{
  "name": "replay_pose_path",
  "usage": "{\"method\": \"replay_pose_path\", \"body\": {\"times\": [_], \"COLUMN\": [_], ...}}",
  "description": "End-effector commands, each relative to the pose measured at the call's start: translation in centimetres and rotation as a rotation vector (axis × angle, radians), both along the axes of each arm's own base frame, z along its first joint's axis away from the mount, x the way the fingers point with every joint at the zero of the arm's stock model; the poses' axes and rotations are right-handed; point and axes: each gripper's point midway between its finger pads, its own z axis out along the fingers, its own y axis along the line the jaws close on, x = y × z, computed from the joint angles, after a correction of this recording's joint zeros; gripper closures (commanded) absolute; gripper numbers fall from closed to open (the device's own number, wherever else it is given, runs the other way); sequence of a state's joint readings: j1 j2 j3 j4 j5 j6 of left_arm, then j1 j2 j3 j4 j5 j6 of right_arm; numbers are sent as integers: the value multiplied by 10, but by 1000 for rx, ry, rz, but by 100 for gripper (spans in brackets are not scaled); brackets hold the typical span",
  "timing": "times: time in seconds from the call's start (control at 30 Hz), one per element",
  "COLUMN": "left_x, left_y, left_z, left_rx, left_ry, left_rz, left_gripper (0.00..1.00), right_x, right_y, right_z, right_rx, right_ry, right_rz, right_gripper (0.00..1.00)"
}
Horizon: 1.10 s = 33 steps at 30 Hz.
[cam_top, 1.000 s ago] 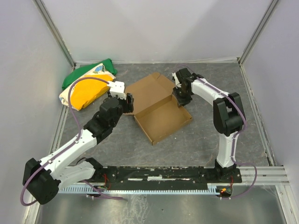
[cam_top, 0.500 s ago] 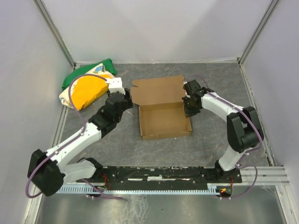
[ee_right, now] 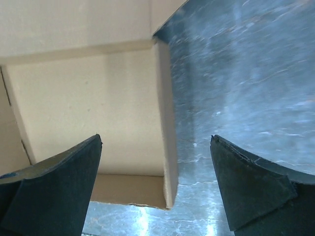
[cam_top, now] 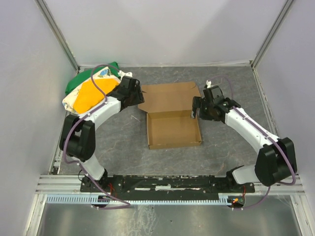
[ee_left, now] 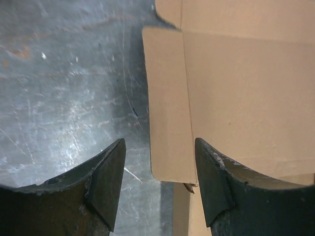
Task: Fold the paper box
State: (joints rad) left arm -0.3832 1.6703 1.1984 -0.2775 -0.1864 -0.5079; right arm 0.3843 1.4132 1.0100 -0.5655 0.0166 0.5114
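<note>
The paper box (cam_top: 173,132) is a shallow brown cardboard tray lying square on the grey table, with its lid (cam_top: 170,97) spread flat behind it. My left gripper (cam_top: 141,97) is at the lid's left edge. In the left wrist view it (ee_left: 160,147) is open, and the lid's narrow side flap (ee_left: 167,98) lies between the jaws. My right gripper (cam_top: 195,111) hovers at the tray's right side. In the right wrist view it (ee_right: 155,142) is wide open astride the upright right wall (ee_right: 167,123), touching nothing.
A green, yellow and white cloth bundle (cam_top: 88,91) lies at the back left, just behind my left arm. Grey walls and metal posts (cam_top: 56,34) enclose the table. A metal rail (cam_top: 167,182) carrying the arm bases runs along the near edge.
The box has turned from diagonal to square with the table. My right gripper let go of it and opened wide. My left arm swung round to the lid's left edge.
</note>
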Motion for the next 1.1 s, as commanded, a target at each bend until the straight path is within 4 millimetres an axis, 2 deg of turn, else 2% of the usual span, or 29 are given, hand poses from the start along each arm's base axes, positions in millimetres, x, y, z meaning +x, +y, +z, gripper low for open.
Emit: {"method": "replay_pose_path", "body": {"times": [0.0, 0.03, 0.1, 0.13, 0.3, 0.43, 0.57, 0.6, 0.67, 0.73, 0.87, 1.07], "left_x": [-1, 0, 2, 3, 7, 15, 23, 25, 30, 34, 42, 53], "left_y": [-21, -20, -19, -17, -14, -13, -16, -17, -19, -20, -24, -25], "left_z": [-1, -6, -15, -19, -27, -30, -35, -37, -40, -42, -43, -38], "left_rx": [-56, -49, -30, -21, -21, -13, -20, -24, -24, -26, -27, -15], "left_ry": [61, 72, 90, 99, 110, 107, 115, 119, 122, 121, 115, 101], "left_rz": [-69, -72, -74, -70, -67, -64, -77, -82, -90, -91, -97, -103], "left_gripper": [34, 34, 35, 35, 35, 35, 33, 32, 32, 32, 33, 37], "right_x": [32, 40, 57, 67, 114, 138, 160, 164, 170, 173, 179, 181], "right_y": [-38, -40, -37, -37, -27, -30, -21, -17, -11, -5, -2, -1], "right_z": [54, 57, 46, 47, 52, 38, 21, 17, 9, 2, -5, -8], "right_rx": [-152, -162, -159, -148, -62, -76, -21, 2, 28, 54, 66, 63], "right_ry": [-164, -155, -80, -64, -71, -20, -17, -11, 18, 31, 40, 51], "right_rz": [-129, -120, -79, -71, -48, -58, -17, 0, 11, 23, 29, 37], "right_gripper": [1, 1, 1, 0, 8, 14, 17, 21, 38, 46, 55, 61]}}
